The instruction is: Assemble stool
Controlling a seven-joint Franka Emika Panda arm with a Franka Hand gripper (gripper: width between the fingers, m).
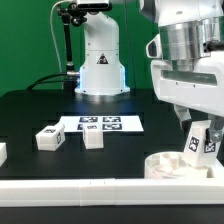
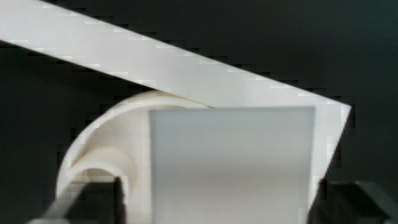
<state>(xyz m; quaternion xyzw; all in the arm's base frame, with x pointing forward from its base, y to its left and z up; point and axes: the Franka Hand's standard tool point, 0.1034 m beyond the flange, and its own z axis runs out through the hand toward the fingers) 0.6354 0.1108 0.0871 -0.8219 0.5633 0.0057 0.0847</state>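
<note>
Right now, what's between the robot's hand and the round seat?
A white leg, standing in the seat under the hand; the exterior view shows it.

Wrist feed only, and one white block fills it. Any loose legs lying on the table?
Observer: Yes. One loose leg and a second leg lie on the black table, to the exterior view's left of the seat.
Operator: And the block in my view, which part is it?
Observer: A third leg, its lower end at the seat, with a black-and-white tag facing the exterior camera.
</note>
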